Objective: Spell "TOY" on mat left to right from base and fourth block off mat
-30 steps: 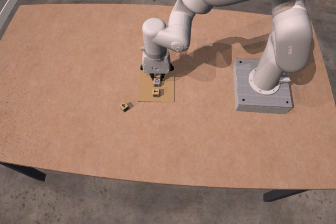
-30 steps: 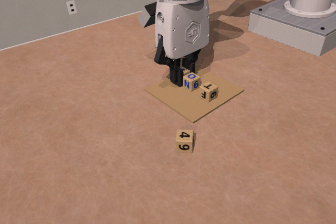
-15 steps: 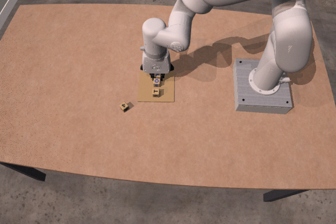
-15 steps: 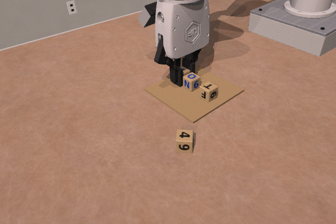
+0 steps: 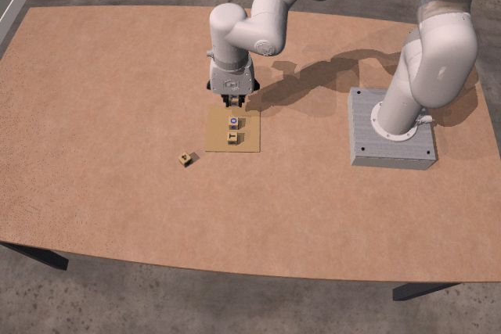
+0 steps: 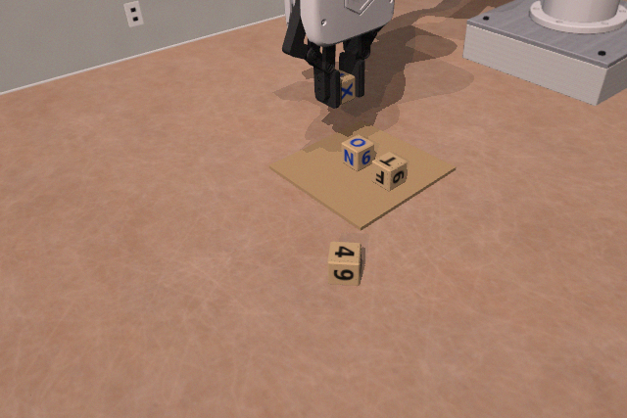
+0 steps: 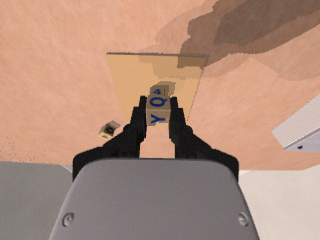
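Four lettered blocks total. Two on mat (image 6: 323,185): O block (image 6: 357,152) and T block (image 6: 390,171), side by side. One in air, Y block (image 6: 346,88), clamped in tool (image 6: 338,84) above mat's far edge. One off mat on surface (image 6: 152,252), near side: 4 block (image 6: 344,262). One mat. One arm, one grey base (image 5: 360,152). One wall socket (image 6: 133,13).
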`<state>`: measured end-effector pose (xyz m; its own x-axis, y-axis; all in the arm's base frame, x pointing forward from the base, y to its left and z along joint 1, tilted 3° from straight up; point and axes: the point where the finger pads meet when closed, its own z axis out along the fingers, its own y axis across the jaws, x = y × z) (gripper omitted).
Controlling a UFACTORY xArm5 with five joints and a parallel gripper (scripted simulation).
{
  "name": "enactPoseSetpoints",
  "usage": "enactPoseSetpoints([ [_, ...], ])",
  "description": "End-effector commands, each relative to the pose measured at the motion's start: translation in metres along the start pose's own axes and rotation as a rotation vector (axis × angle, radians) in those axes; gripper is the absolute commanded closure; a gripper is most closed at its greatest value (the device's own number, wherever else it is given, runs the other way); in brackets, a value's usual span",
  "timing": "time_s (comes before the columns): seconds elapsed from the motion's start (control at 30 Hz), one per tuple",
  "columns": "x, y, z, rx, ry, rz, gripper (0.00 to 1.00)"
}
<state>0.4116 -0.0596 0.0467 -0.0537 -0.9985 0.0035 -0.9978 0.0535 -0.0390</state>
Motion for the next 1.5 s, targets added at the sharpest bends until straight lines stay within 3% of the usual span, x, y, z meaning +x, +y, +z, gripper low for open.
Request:
enactPoseSetpoints([
  [0.0,0.001,-0.001,-0.025,0.004,0.000,0.000,0.79],
  [0.17,0.001,-0.001,-0.036,0.004,0.000,0.000,0.79],
  [1.2,0.003,-0.003,-0.036,0.004,0.001,0.004,0.79],
  [1.47,0.002,-0.003,-0.029,0.003,0.001,0.004,0.79],
])
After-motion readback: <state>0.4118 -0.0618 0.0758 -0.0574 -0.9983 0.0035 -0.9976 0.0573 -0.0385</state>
